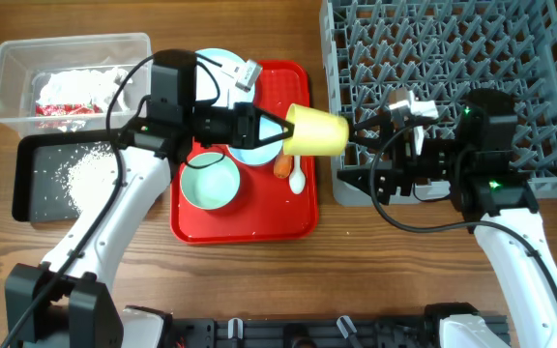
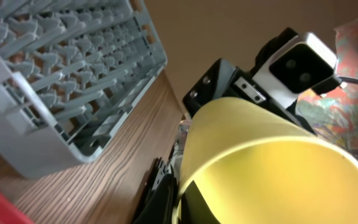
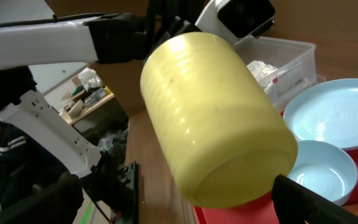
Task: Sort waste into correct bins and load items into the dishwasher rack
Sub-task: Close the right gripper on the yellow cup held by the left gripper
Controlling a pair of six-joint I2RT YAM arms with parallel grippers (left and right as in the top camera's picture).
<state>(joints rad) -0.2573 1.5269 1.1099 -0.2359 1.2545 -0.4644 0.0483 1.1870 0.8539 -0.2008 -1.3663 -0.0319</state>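
Note:
My left gripper (image 1: 284,131) is shut on the rim of the small yellow cup (image 1: 319,130), holding it on its side above the gap between the red tray and the grey dishwasher rack (image 1: 453,58). In the left wrist view one finger sits inside the cup (image 2: 272,168) and one outside. My right gripper (image 1: 358,153) stands open, its fingers either side of the cup's base (image 3: 229,137) without touching it. On the tray lie a pale green bowl (image 1: 210,184), a light blue bowl (image 1: 254,152), a plate (image 1: 219,66), a white spoon (image 1: 298,179) and a carrot piece (image 1: 282,167).
The red serving tray (image 1: 245,227) lies at centre. The clear tub (image 1: 71,58) at the far left holds a red-and-white wrapper (image 1: 66,97). In front of it, the black tray (image 1: 32,184) holds loose rice (image 1: 87,174). The rack (image 2: 61,74) fills the right.

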